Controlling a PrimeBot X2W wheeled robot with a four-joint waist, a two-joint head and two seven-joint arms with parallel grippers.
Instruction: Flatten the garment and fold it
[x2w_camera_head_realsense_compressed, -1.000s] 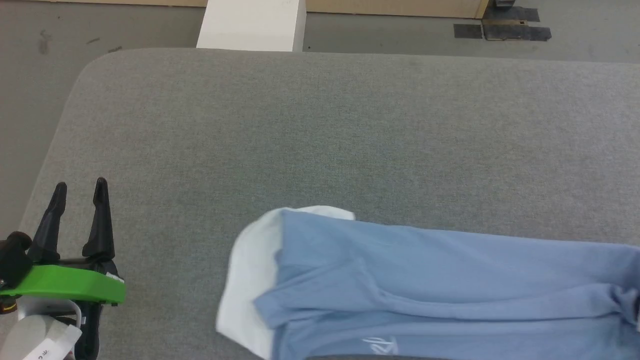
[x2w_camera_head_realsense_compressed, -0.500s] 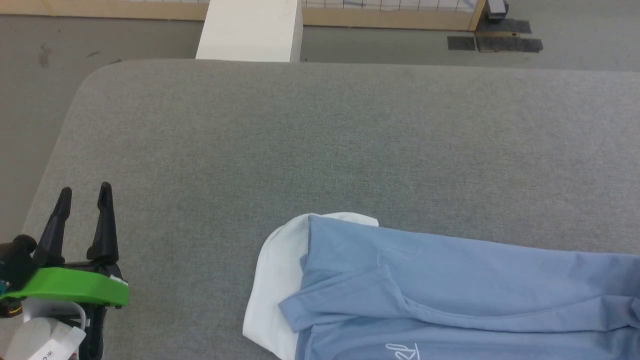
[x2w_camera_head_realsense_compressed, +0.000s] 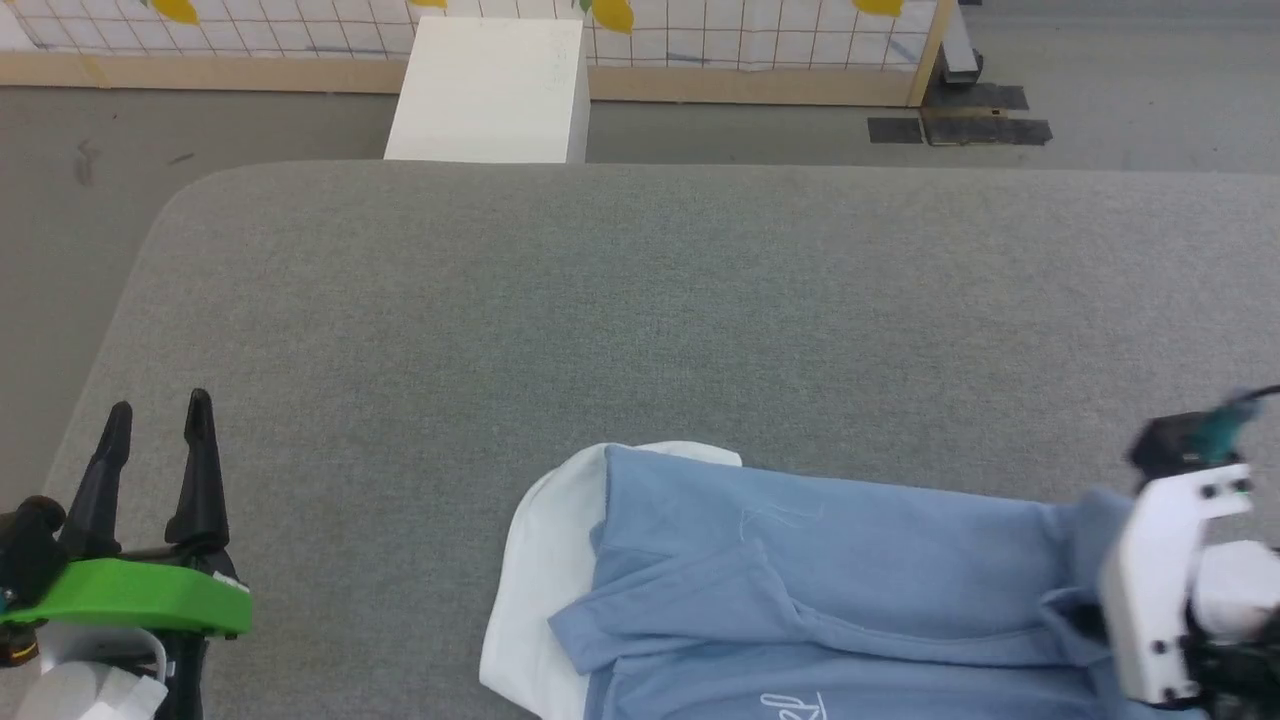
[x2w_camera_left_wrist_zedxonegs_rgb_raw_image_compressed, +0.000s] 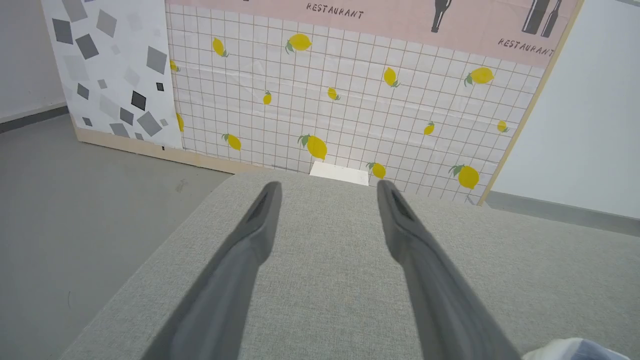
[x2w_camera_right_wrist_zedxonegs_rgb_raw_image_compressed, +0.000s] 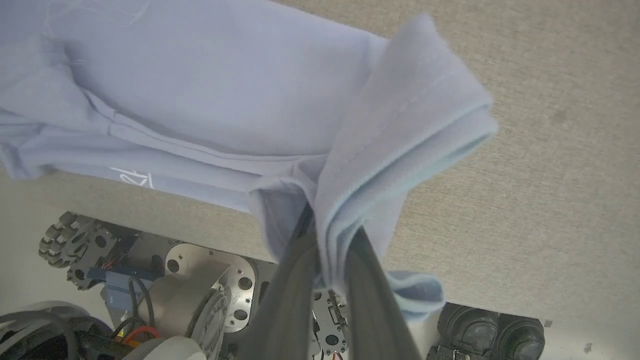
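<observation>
The garment (x2w_camera_head_realsense_compressed: 850, 580) lay crumpled along the near edge of the table (x2w_camera_head_realsense_compressed: 640, 300), running from the middle to the right of the head view. Its light blue knit was doubled over in long creases. The white panel (x2w_camera_head_realsense_compressed: 540, 580) showed at its left end and the logo (x2w_camera_head_realsense_compressed: 790, 705) at the bottom of the frame.

The right hand (x2w_camera_right_wrist_zedxonegs_rgb_raw_image_compressed: 325, 240) was closed on the garment's right end. In its wrist view several stacked layers of hem were pinched between the two fingers, and a loose flap hung past them.

The cloth looked light, limp and a little stretchy. It would likely drape from any hold, and its layers would slide over one another rather than keep a shape. A pinch on a bunch such as this one can drag the garment but probably cannot spread it. Flattening seemed to call for single-layer holds at two corners well apart, on the hem or the shoulders, with the fabric drawn taut between them.

The left hand (x2w_camera_head_realsense_compressed: 160, 402) had its fingers spread wide and held nothing. It hovered over bare table near the left corner, well apart from the garment. A white box (x2w_camera_head_realsense_compressed: 490, 90) stood on the floor beyond the far edge.
</observation>
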